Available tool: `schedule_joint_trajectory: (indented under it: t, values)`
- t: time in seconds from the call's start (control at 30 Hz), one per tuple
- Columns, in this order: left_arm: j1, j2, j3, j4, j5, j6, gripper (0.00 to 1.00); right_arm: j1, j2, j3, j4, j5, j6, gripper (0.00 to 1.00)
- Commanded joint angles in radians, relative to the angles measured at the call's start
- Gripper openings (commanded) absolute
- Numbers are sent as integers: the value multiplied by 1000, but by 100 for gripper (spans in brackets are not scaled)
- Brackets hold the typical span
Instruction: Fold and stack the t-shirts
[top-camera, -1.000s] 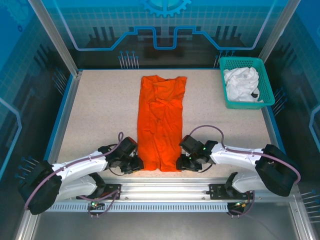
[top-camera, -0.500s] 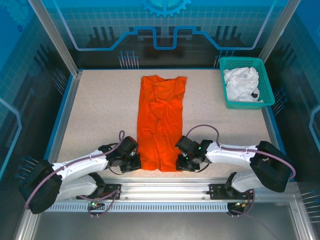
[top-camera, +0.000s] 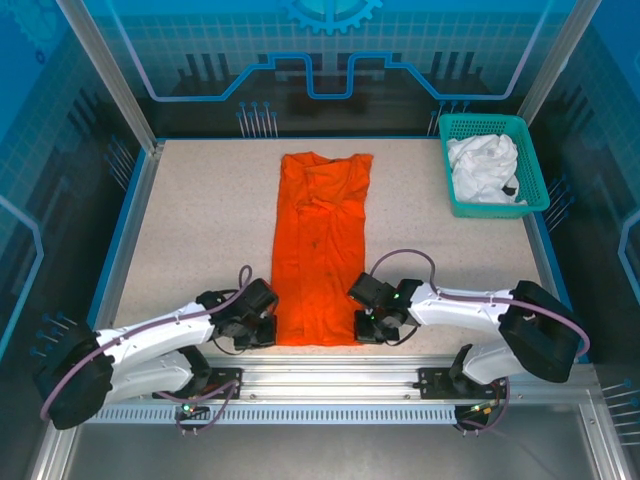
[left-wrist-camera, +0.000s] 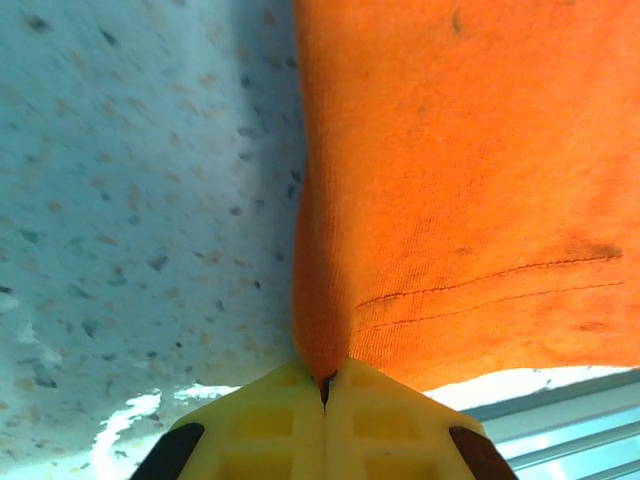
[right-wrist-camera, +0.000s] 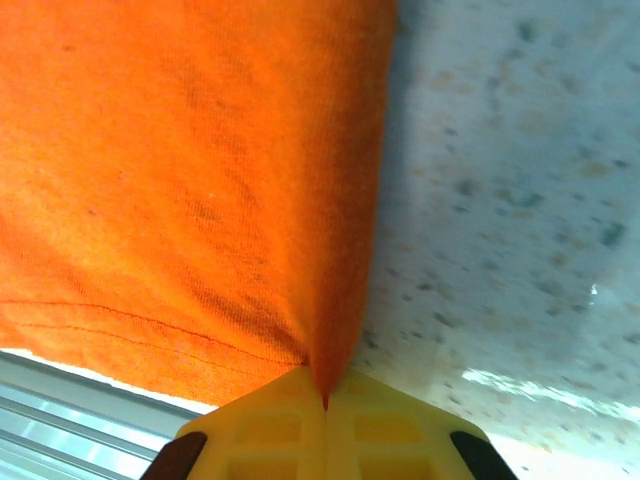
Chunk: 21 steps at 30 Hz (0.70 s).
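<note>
Two shirts show from above: the orange shirt (top-camera: 320, 250) lies as a long folded strip down the middle of the table (top-camera: 200, 220); the white shirt (top-camera: 482, 165) sits bunched in the basket (top-camera: 495, 208) at the far right; the wrist views add the grip itself, cloth pinched in yellow jaws pressed tight together; the left gripper (left-wrist-camera: 325, 385) clamps the strip's near left corner; the right gripper (right-wrist-camera: 325, 398) clamps its near right corner, with the stitched hem just beside each tip.

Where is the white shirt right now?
From above, the white t-shirt lies bunched in the teal basket at the far right corner of the table, right of the orange t-shirt.
</note>
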Motion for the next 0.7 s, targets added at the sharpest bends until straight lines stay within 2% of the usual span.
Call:
schedule_joint_trajectory:
  t: [0.0, 0.23, 0.4, 0.5, 0.67]
  values:
    - [-52, 19, 15, -47, -15, -16, 0, 5, -33, -25, -121, 36, 10, 0]
    - [-76, -12, 7, -31, -9, -60, 0, 37, -83, -48, -116, 27, 51, 0]
    - [-73, -63, 84, -94, -43, -60, 0, 23, -162, -17, -113, 55, 68, 0]
    - [-43, -57, 162, -137, -88, -34, 0, -34, -206, 34, -137, 71, 52, 0]
    - [88, -13, 295, -129, -65, 36, 0, -178, -175, 183, -163, 58, -57, 0]
